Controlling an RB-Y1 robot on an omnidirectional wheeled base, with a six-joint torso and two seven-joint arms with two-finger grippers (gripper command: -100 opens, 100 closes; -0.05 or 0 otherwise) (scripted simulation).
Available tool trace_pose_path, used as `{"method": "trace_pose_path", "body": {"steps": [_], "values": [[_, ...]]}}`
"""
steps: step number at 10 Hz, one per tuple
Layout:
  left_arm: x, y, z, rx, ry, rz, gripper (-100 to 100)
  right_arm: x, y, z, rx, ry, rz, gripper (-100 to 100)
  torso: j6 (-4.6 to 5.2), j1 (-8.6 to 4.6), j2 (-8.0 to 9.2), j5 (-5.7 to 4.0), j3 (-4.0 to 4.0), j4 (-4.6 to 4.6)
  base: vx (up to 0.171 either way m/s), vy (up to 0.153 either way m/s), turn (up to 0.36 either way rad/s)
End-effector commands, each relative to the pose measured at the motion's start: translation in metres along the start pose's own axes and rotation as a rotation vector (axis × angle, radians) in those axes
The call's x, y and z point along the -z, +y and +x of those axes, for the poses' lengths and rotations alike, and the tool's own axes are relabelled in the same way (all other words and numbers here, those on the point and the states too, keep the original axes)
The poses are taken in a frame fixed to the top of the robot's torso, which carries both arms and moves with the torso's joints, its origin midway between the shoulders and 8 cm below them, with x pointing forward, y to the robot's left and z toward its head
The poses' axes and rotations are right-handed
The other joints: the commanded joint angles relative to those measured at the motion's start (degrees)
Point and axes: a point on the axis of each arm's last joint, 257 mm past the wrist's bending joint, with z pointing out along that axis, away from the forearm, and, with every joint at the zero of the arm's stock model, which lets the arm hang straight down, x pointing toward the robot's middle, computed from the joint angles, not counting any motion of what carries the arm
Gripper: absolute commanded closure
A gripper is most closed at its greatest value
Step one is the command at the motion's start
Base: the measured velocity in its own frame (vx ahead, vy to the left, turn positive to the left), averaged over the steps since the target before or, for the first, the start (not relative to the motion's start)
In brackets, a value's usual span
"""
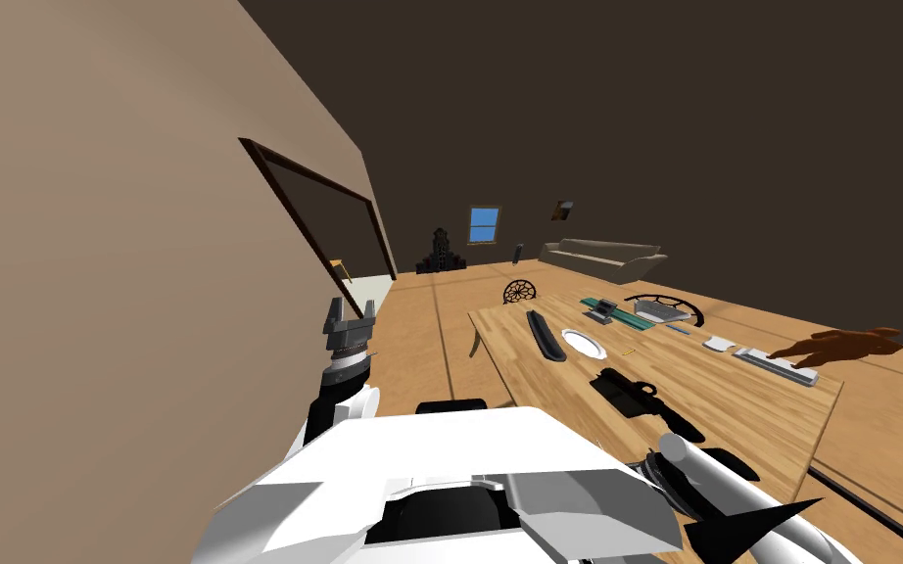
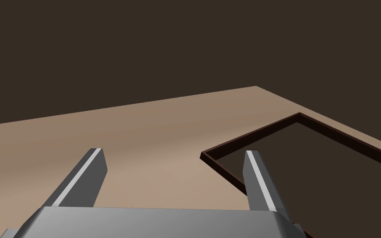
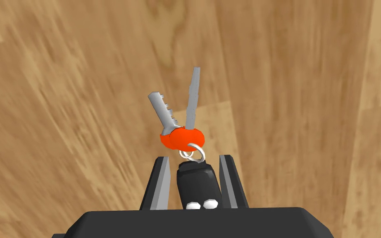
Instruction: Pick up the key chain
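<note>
The key chain [image 3: 181,138] has two silver keys with orange heads, a ring and a black fob [image 3: 196,182]. My right gripper [image 3: 194,158] is open around the fob, one finger on each side, and the keys stick out past the fingertips over a wooden surface [image 3: 61,103]. In the head view my right forearm [image 1: 699,465] reaches over the near end of the wooden table [image 1: 734,411]. My left gripper [image 1: 350,315] is raised beside the beige wall, away from the table, open and with nothing between its fingers [image 2: 90,173].
On the table lie a long black object [image 1: 545,336], a white plate [image 1: 585,343], a black item [image 1: 626,390] and a grey bar [image 1: 775,365]. A sofa [image 1: 604,258] stands at the back. A dark-framed doorway [image 1: 312,215] opens in the left wall.
</note>
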Motion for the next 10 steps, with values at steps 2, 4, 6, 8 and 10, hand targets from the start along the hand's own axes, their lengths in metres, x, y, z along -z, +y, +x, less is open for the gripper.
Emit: {"method": "trace_pose_path", "body": {"steps": [2, 4, 6, 8, 10], "values": [[0.000, 0.000, 0.000, 0.000, 0.000, 0.000, 0, 0.006, -0.001, 0.008, -0.028, 0.000, 0.000, 100, -0.08, -0.03, 0.14, 0.01, 0.08, 0.04, -0.079, -0.019, 0.150], [0.000, 0.000, 0.000, 0.000, 0.000, 0.000, 0, 0.010, -0.002, 0.014, -0.049, 0.000, 0.001, 100, 0.00, -0.06, 0.39, 0.00, 0.22, 0.07, -0.112, -0.018, 0.102], [0.000, 0.000, 0.000, 0.000, 0.000, 0.000, 0, 0.015, -0.004, 0.020, -0.070, -0.001, 0.002, 100, -0.02, -0.05, 0.37, 0.00, 0.21, 0.08, -0.100, -0.015, 0.122], [0.000, 0.000, 0.000, 0.000, 0.000, 0.000, 0, 0.019, -0.007, 0.025, -0.091, -0.002, 0.003, 100, 0.00, -0.07, 0.36, 0.00, 0.21, 0.08, -0.086, -0.023, 0.100], [0.000, 0.000, 0.000, 0.000, 0.000, 0.000, 0, 0.020, -0.007, 0.026, -0.093, -0.002, 0.003, 100, -0.01, -0.09, 0.29, -0.02, 0.17, 0.06, -0.057, -0.014, 0.070]]}}
